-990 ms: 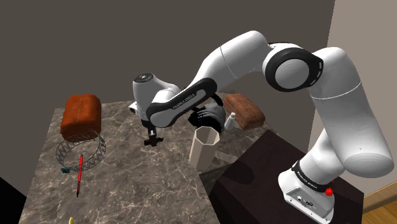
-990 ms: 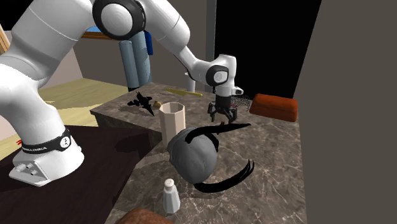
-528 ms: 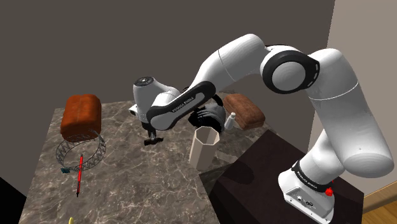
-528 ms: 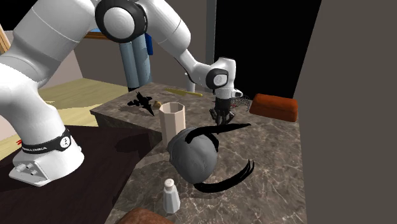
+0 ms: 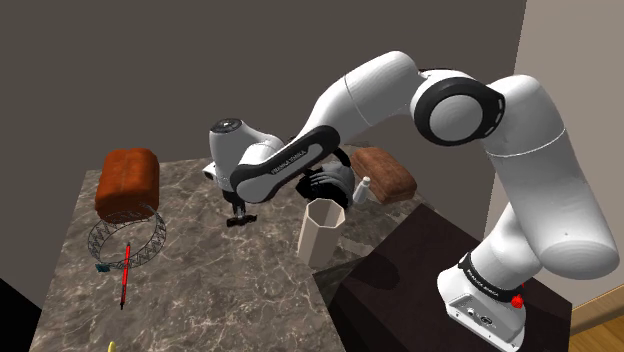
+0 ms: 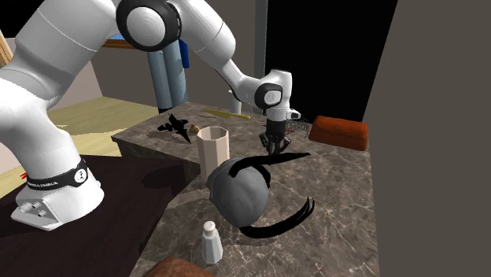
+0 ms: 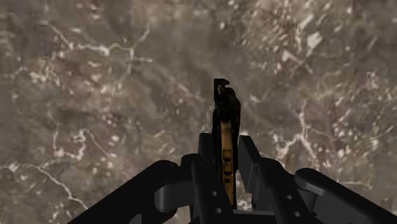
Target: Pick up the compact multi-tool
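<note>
Clamped narrow on the compact multi-tool (image 7: 224,108), gripper (image 7: 226,149) fingers pressed to both its flanks. Slim and black, with a gold strip down the middle, as seen from the wrist; from the shoulder, colour too small to tell. Held over the marble counter (image 7: 95,95). In the shoulder view, pale cup (image 5: 322,232) at the gripper's 3 o'clock, wire ring (image 5: 97,238) at 8 o'clock.

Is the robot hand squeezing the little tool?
Yes, the gripper has its two black fingers pressed against both sides of the thin tool.
</note>
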